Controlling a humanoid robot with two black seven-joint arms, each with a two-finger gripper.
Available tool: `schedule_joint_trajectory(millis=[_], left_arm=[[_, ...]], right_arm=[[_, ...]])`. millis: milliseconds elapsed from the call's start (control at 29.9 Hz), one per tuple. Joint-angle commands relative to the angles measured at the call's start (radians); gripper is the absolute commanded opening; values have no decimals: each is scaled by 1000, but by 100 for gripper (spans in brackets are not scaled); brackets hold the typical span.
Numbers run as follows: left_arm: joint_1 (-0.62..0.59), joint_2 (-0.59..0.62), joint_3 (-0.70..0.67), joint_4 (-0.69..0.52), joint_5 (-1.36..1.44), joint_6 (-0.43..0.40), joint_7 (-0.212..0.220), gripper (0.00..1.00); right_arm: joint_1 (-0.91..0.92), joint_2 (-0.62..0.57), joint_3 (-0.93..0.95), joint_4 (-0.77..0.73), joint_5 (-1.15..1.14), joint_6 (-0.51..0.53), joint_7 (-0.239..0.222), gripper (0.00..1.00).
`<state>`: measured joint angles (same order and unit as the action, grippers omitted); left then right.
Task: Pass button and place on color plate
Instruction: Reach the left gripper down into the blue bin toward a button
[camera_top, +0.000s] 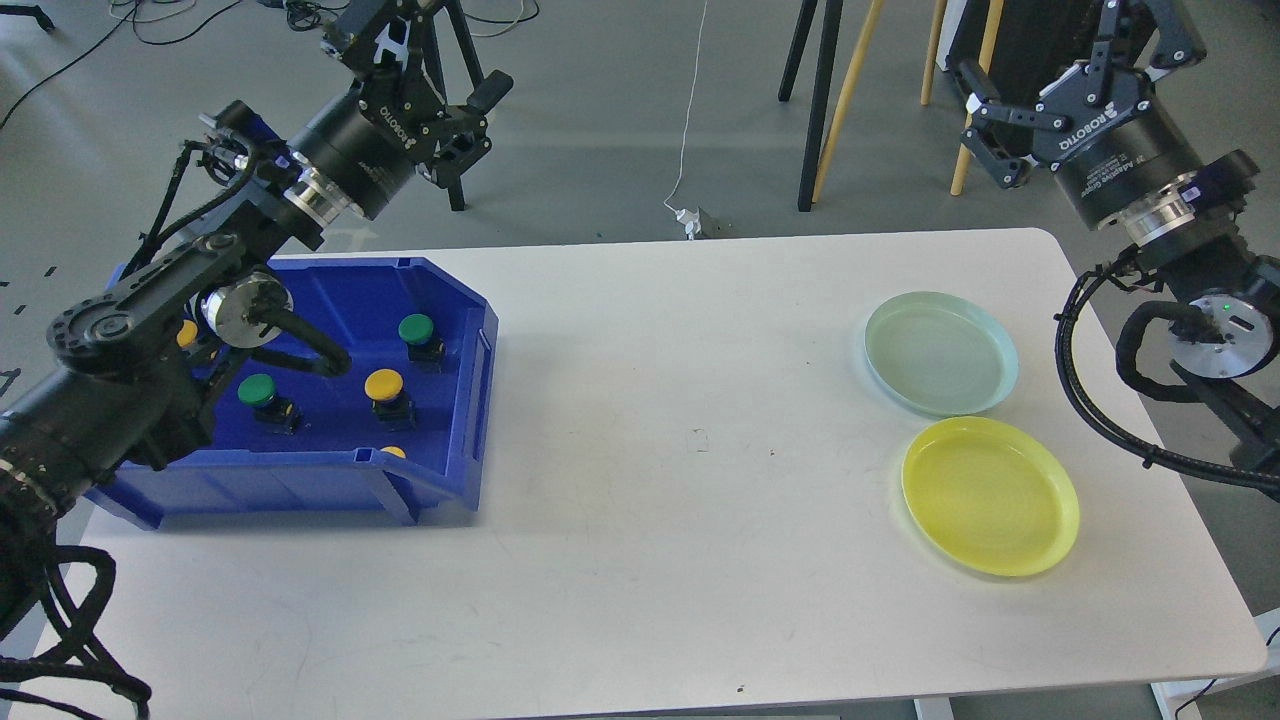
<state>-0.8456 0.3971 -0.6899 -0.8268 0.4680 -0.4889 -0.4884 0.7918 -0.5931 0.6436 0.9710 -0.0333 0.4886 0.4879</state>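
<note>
Several buttons lie in a blue bin (470, 330) at the table's left: a green button (416, 329), a second green button (257, 390), a yellow button (383, 383), and a yellow one (394, 452) peeking over the front wall. At the table's right sit a pale green plate (940, 352) and, nearer to me, a yellow plate (990, 495); both are empty. My left gripper (430, 85) hangs open and empty above the bin's far edge. Past the table's far right corner, my right gripper (1060, 65) is raised, open and empty.
My left arm (150, 330) crosses the bin's left part and hides another yellow button (187, 333) there. Behind the white table (650, 480) stand tripod legs (820, 100) and wooden legs (850, 90), with a cable (685, 120) on the floor.
</note>
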Motion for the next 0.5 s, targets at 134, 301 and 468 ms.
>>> schedule_joint_trajectory(millis=[134,301,468], left_arm=[[10,2,-125,5,-15,0,0,100],[-20,-108,-160,58,-57,0,0,100],[-18,-164,-272,-41,-51,0,0,100]], right_arm=[[-6,-8,7,2,1,0,1,100],[-6,-10,5,0,0,0,1,100],[-5,-16,5,5,0,0,1,100]])
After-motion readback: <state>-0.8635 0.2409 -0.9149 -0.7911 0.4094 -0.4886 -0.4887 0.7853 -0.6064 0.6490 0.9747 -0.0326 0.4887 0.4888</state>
